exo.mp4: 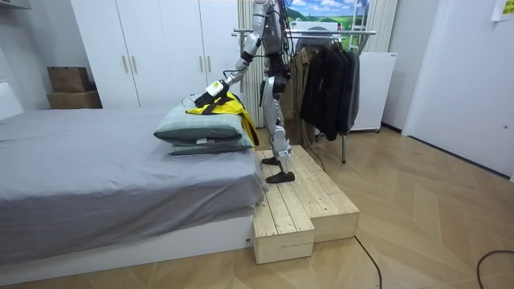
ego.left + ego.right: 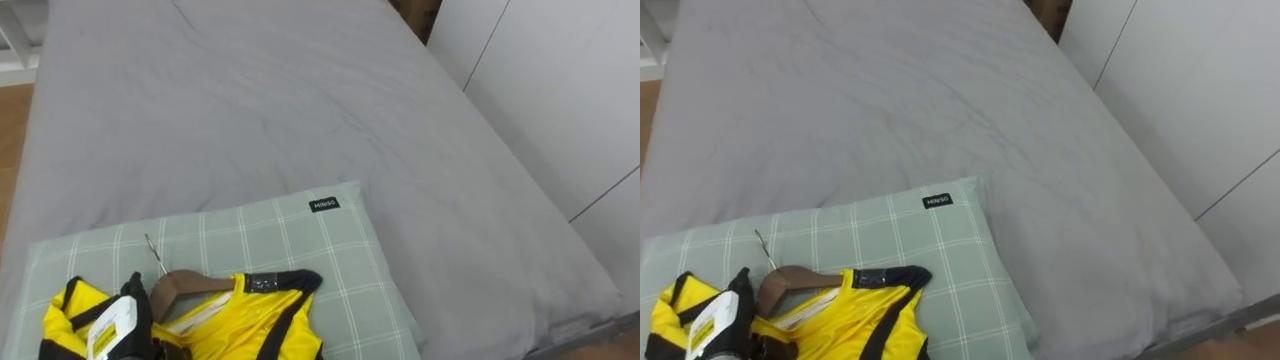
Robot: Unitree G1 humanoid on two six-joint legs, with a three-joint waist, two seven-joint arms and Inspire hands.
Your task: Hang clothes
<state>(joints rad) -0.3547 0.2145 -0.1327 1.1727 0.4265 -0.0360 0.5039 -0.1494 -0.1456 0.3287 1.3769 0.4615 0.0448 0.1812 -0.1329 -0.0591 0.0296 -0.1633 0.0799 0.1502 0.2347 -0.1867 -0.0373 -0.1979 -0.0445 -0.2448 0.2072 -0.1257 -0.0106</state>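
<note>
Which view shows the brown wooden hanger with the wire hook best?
Left eye view: the brown wooden hanger and its hook lie plain on the green checked pillow. The right eye view shows the same, nearer its edge. The room view leaves it too small to tell.

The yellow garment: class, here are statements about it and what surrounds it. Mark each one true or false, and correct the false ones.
1. The yellow garment lies on a green checked pillow. True.
2. It is on a wooden hanger with a metal hook. True.
3. It already hangs on the rack. False: it lies on the pillow, and the rack holds dark clothes.
4. The robot kneels on the floor. False: it stands on a wooden platform beside the bed.
5. The robot's left hand is at the garment. True.
</note>
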